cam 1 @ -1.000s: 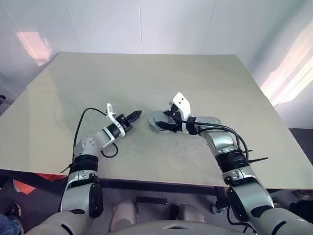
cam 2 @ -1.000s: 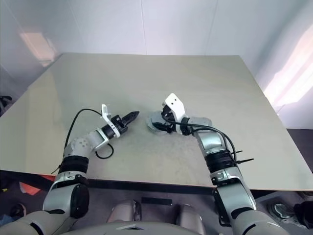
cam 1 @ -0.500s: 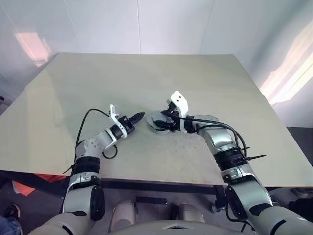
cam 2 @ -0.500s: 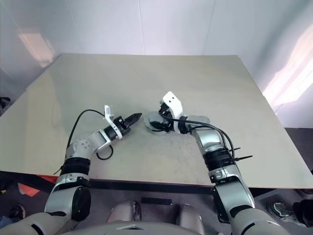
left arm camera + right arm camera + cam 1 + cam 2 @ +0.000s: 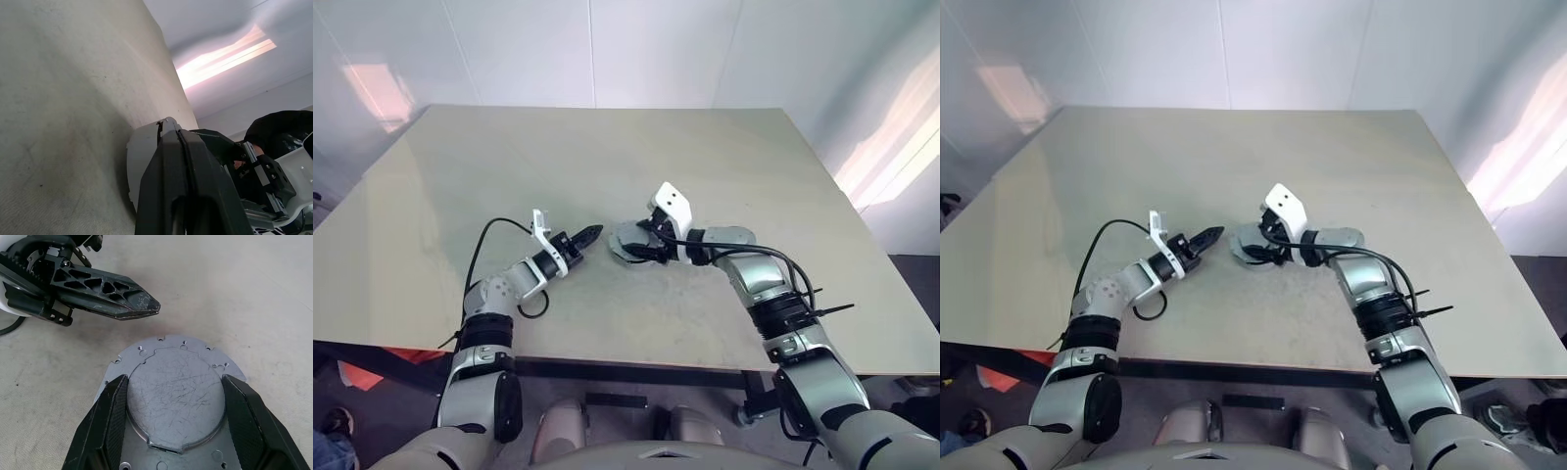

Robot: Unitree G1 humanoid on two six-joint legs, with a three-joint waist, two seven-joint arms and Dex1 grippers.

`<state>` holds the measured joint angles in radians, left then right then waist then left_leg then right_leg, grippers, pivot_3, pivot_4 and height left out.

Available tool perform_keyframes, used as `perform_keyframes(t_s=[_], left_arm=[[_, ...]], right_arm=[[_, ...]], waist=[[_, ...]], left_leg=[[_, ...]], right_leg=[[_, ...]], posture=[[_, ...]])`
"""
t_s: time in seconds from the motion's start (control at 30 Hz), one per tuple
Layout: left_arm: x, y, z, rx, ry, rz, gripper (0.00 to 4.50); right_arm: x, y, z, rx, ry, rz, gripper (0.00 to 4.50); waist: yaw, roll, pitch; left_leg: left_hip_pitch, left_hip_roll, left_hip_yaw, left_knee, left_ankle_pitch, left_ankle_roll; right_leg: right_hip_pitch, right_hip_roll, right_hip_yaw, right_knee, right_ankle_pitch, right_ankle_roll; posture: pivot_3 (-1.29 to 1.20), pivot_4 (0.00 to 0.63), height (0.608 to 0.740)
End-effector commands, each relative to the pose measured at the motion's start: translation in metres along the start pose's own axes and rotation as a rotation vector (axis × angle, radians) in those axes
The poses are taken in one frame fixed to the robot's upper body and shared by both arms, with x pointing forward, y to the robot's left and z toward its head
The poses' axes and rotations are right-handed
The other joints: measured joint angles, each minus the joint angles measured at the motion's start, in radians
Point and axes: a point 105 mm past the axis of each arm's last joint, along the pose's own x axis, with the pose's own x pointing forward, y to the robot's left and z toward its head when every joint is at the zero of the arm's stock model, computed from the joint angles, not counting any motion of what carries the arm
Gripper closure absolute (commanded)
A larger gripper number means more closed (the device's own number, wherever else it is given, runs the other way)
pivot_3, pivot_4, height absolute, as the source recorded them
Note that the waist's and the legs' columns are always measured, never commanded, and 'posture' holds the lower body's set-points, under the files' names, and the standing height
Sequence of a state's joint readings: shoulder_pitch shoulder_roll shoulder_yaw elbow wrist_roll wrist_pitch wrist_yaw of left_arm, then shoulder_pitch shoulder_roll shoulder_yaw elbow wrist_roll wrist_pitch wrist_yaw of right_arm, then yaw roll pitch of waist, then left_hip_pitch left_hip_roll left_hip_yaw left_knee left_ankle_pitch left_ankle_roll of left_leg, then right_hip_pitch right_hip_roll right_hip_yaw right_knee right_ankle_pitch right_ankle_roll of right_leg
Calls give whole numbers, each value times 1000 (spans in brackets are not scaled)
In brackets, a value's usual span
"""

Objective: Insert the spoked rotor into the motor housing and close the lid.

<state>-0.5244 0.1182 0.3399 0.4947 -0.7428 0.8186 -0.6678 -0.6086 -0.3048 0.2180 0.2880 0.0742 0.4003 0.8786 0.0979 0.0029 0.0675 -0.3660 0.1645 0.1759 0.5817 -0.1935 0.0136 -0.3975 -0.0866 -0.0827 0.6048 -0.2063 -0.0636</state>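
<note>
Grey metal plate (image 5: 176,396), round, with a scratched raised centre and small holes round its rim, seen near the middle of the table (image 5: 607,147). Whether resting flat or lifted, could not tell. Clamped across the raised centre by the right gripper (image 5: 174,381), one black finger (image 5: 110,421) against each side. Just beside the plate's edge and apart from it, pointed the left gripper (image 5: 154,308), jaws pressed together, empty.

Bright, even light fills the room; pink glare streaks the wall beyond the right pincer (image 5: 641,245), soft shadows beneath it on the counter (image 5: 607,166).
</note>
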Motion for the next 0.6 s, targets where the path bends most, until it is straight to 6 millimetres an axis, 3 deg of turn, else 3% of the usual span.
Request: perform_keyframes(t_s=[0.03, 0.6], left_arm=[[2, -10, 4, 32, -3, -37, 4500], [-1, -7, 3, 33, -3, -31, 4500]], right_arm=[[-6, 0, 37, -95, -97, 5, 1588], [6, 4, -3, -45, 7, 28, 1588]], waist=[[0, 0, 0], [0, 0, 0]], left_leg=[[0, 0, 0, 0, 0, 0], [0, 0, 0, 0, 0, 0]], right_leg=[[0, 0, 0, 0, 0, 0], [0, 0, 0, 0, 0, 0]], posture=[[0, 0, 740], [0, 0, 740]])
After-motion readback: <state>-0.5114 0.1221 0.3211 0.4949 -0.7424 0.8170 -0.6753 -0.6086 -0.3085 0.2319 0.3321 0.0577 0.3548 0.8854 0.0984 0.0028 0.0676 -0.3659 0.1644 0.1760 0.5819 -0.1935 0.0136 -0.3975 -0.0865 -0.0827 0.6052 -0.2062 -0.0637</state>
